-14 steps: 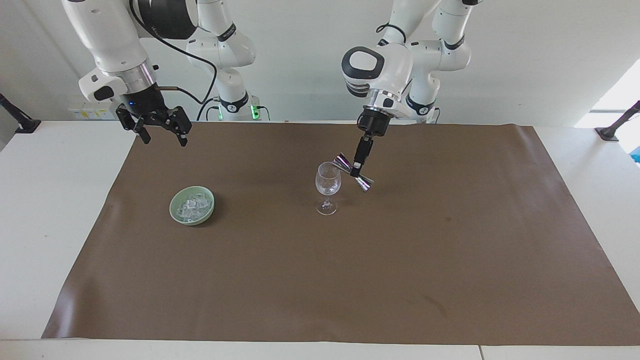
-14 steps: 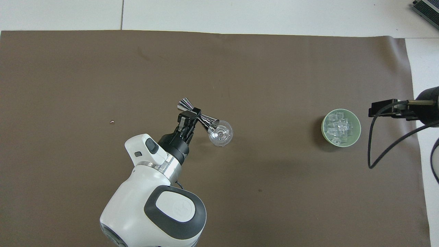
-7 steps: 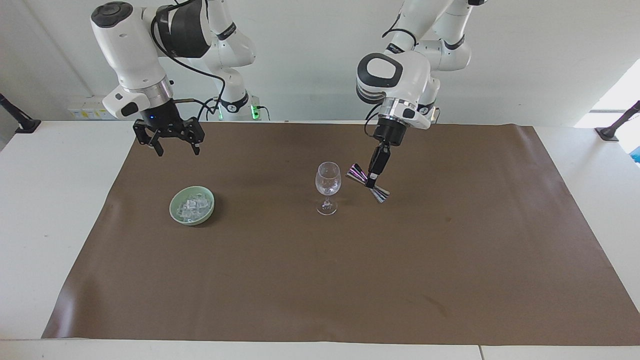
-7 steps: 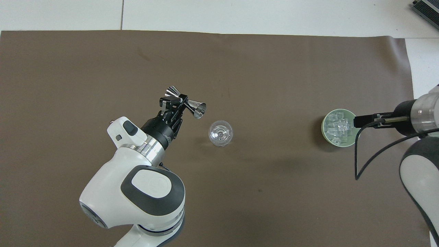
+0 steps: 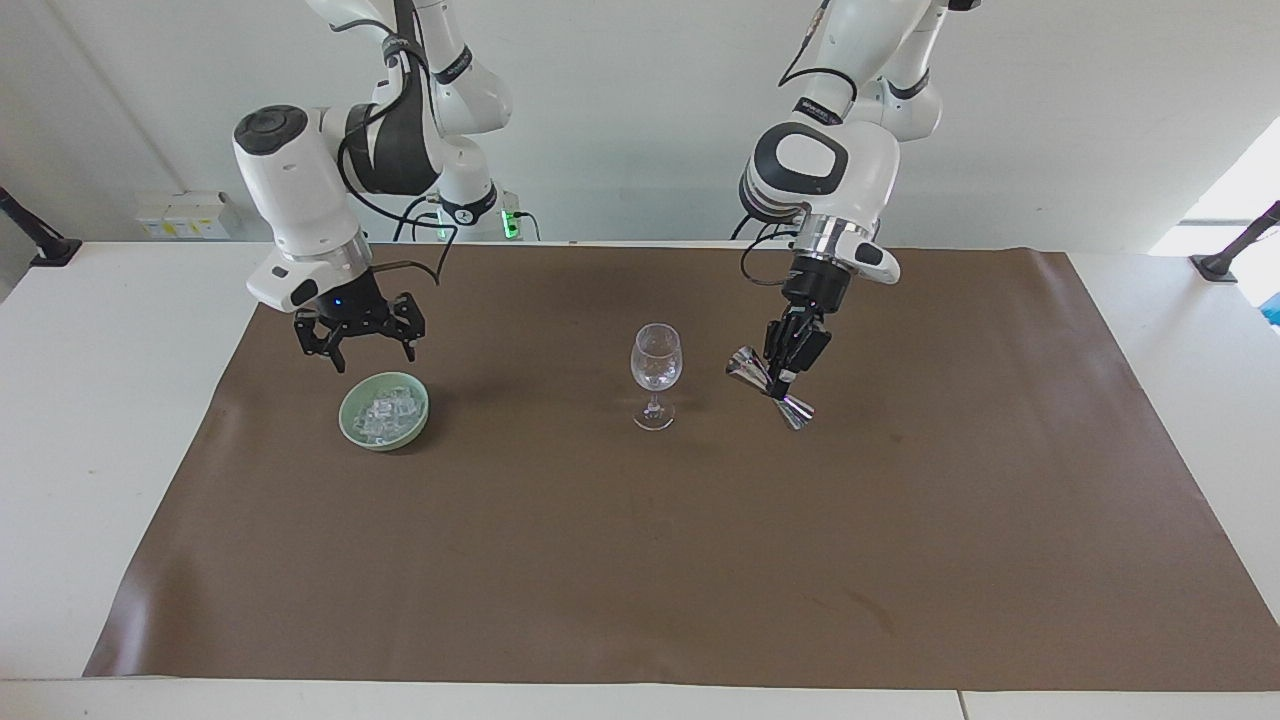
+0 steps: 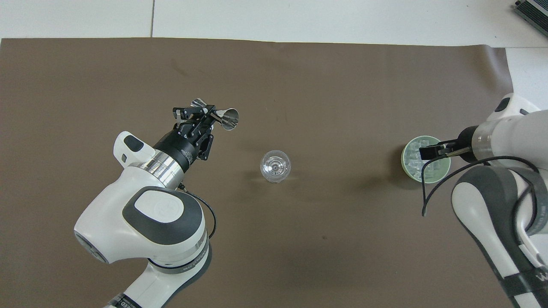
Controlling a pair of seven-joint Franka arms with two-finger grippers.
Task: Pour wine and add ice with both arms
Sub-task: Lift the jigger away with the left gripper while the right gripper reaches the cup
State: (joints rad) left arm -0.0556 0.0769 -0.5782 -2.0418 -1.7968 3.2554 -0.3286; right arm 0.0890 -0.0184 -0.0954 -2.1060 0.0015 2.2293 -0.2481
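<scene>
A clear wine glass (image 5: 656, 368) (image 6: 275, 166) stands upright mid-mat. My left gripper (image 5: 779, 384) (image 6: 205, 114) is shut on the waist of a tilted silver jigger (image 5: 746, 368) (image 6: 229, 118), held above the mat beside the glass, toward the left arm's end. A pale green bowl (image 5: 385, 444) (image 6: 417, 179) holds a heap of clear ice (image 5: 383, 412) (image 6: 412, 159) toward the right arm's end. Just above the bowl hangs my right gripper (image 5: 372, 352) (image 6: 430, 152), open and holding nothing. No wine can be made out in the glass or the jigger.
A brown mat (image 5: 640, 560) covers most of the white table (image 5: 110, 420). Black clamp posts (image 5: 1235, 248) stand at the table's corners nearest the robots.
My left gripper drew the jigger off the glass rim and carried it toward the left arm's end. My right gripper swung in and came down over the ice bowl.
</scene>
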